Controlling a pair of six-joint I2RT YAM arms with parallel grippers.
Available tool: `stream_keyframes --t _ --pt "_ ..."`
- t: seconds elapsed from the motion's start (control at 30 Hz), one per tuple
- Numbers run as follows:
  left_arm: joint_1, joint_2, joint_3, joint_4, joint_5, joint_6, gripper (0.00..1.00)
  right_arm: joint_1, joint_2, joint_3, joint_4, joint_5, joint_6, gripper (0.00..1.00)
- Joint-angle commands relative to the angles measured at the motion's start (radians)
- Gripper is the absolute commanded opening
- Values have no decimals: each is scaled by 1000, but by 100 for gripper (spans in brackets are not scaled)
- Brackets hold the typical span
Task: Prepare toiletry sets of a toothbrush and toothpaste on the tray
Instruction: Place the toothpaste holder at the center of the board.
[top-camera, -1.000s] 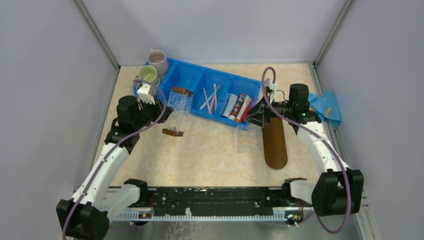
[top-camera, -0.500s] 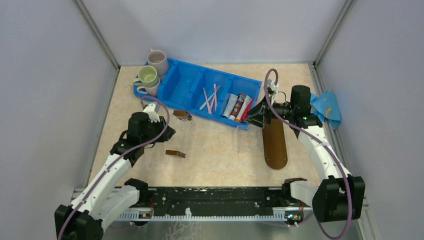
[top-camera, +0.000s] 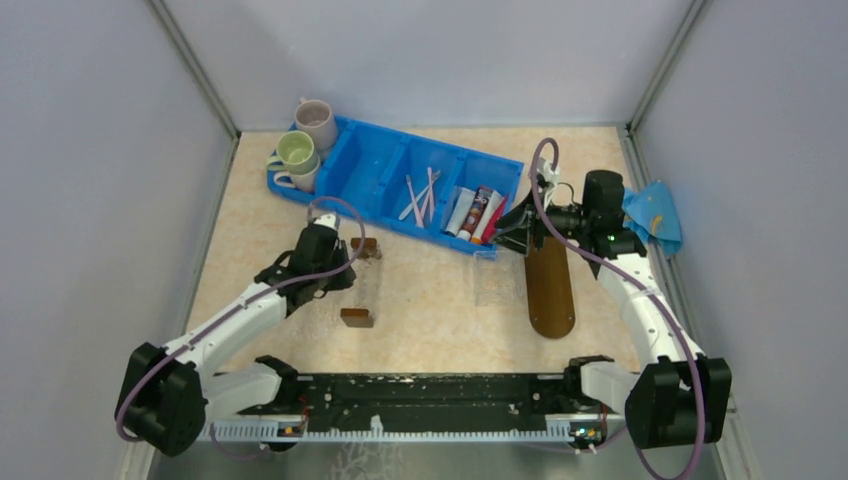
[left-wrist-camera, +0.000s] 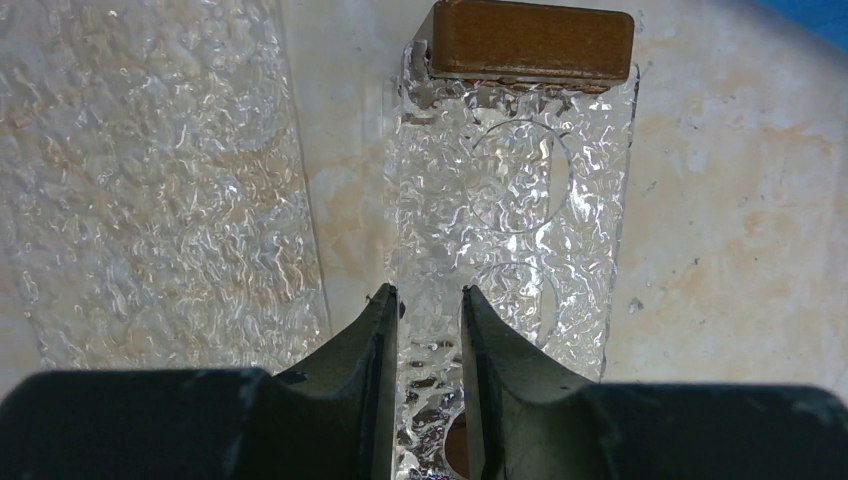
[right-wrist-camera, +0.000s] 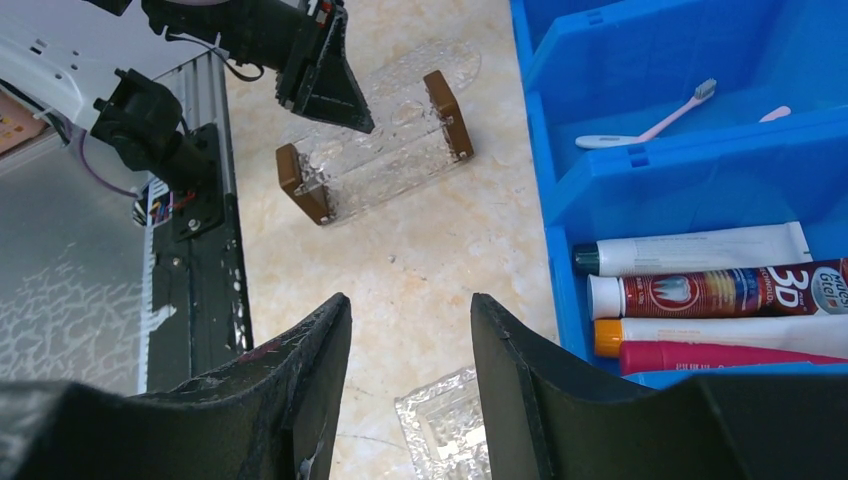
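Toothpaste tubes (right-wrist-camera: 700, 295), small, white, red and dark: in the right-end compartment of the blue plastic bin (right-wrist-camera: 690, 150) at the far edge of the table (top-camera: 440, 290); likely light, soft, slippery, best pinched mid-body; right gripper (right-wrist-camera: 410, 305) half-open, empty, near them; left gripper (left-wrist-camera: 428, 296) clamped on clear textured rack (left-wrist-camera: 520, 180).

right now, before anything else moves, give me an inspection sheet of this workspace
surface: beige speckled table, no spills seen
job's things: toothbrushes and toothpaste tubes lie in neighbouring compartments of the blue bin; the tray holds neither
clutter: clear holder with brown ends; clear strip; mugs; blue cloth
pincers: left pincer shut on the clear holder's wall; right pincer open, empty, beside the tubes
cables: purple cable looped at each wrist
surroundings: grey walls on three sides
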Motion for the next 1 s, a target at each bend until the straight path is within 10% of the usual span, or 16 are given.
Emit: stream_keyframes --t 0.0,0.97 --pt "-14 20 60 52 -93 -40 9 9 -34 -6 50 -23 4 48" --pt "-17 81 93 3 -180 1 15 9 -41 -13 56 -26 4 49"
